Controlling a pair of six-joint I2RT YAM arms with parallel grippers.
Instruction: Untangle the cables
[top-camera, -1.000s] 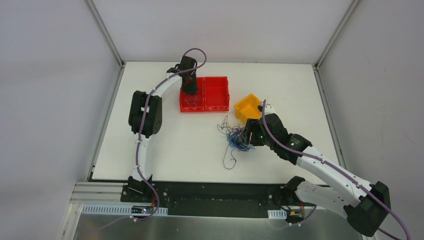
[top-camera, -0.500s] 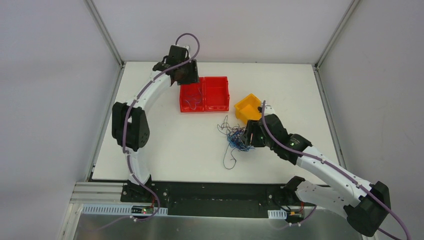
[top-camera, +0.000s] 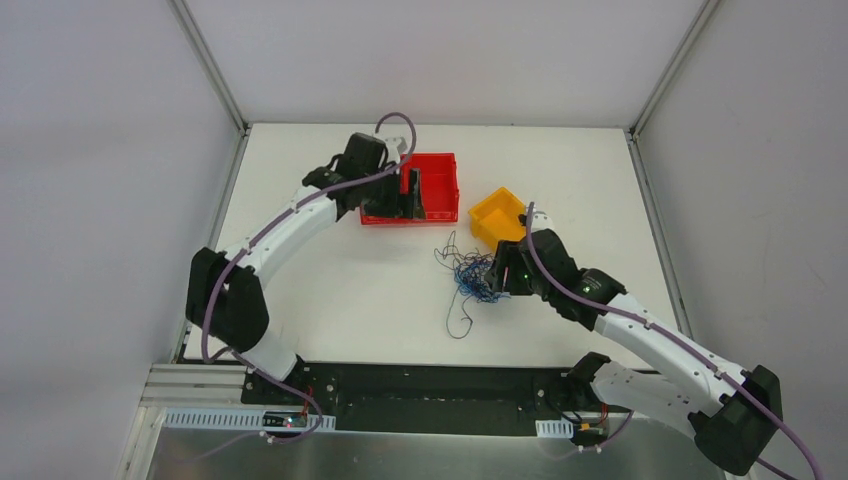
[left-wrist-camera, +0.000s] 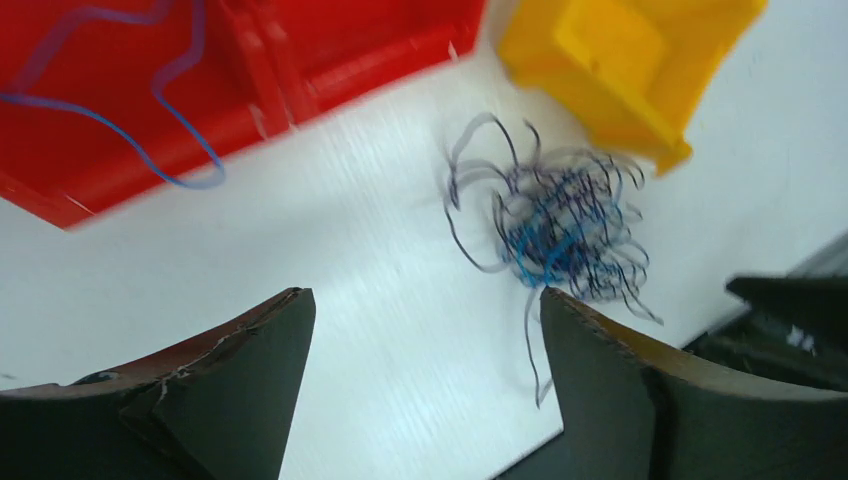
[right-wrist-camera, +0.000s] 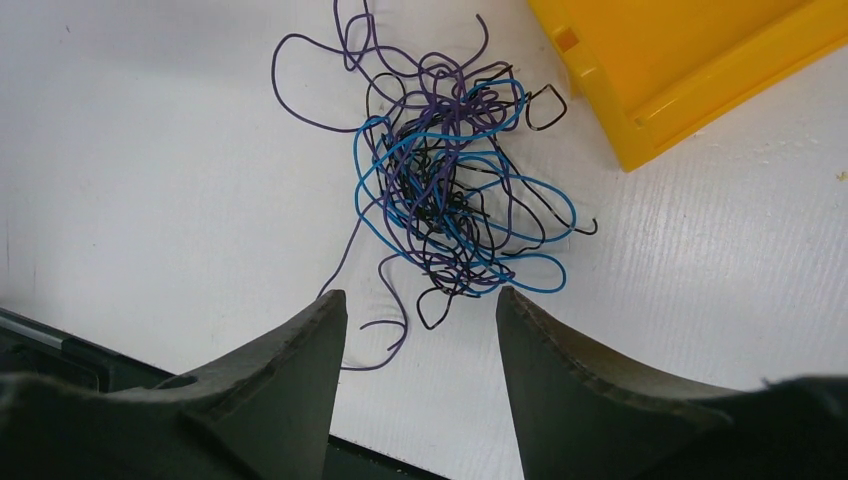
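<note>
Jaws being held wide, both empty; left jaws being swung from bin (top-camera: 440, 186) toward tangle (right-wrist-camera: 450, 190), blue cable (left-wrist-camera: 195, 186) left inside; right jaws being kept over tangle. Next extraction likely.

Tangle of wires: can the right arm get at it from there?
Probably yes: the right end effector is open and aimed at the tangle of wires close by, with nothing between them; the yellow bin sits aside.
</note>
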